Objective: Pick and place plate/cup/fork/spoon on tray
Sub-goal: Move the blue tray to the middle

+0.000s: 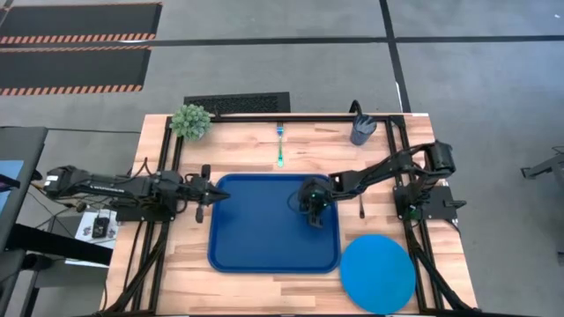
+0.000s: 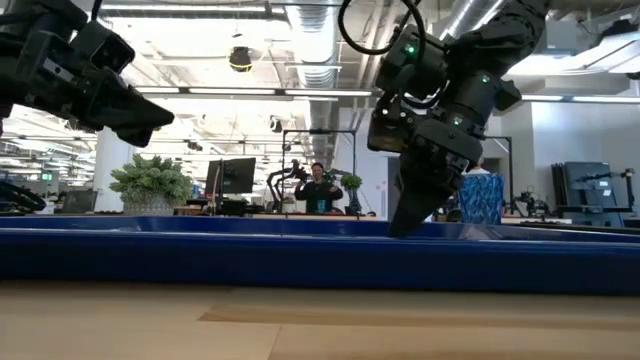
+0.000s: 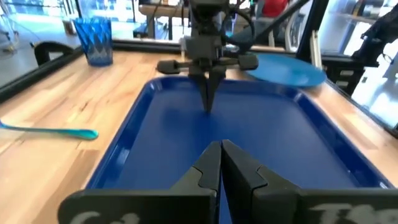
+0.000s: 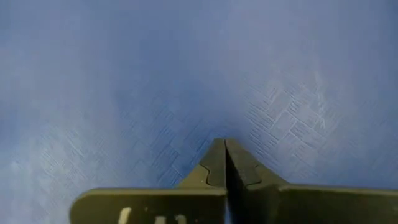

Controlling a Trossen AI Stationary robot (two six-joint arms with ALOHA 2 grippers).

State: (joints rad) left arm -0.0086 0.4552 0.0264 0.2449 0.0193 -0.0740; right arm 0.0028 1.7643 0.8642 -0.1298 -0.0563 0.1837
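Observation:
The dark-blue tray point(image 1: 264, 238) lies at the table's middle and holds nothing but my right gripper point(image 1: 314, 217). That gripper is shut and points down over the tray's right part; it also shows in the left wrist view point(image 3: 208, 102). My left gripper point(image 1: 211, 195) is shut and empty, level at the tray's left rim. The bright-blue plate point(image 1: 377, 274) lies flat on the table right of the tray, near the front. The cup point(image 1: 362, 129) stands at the far right. The fork point(image 1: 280, 146) lies at the far middle. A thin dark thing point(image 1: 361, 206) right of the tray may be the spoon. My right gripper's shut fingertips point(image 3: 208, 107) come from above and stand at the tray's floor point(image 4: 186, 93). I cannot tell whether they touch it. Nothing shows between the fingers.
A small green plant point(image 1: 190, 121) stands at the table's far left corner. Black frame rails point(image 1: 407, 167) run along both table sides. In the room beyond, a person point(image 2: 320, 188) stands far off.

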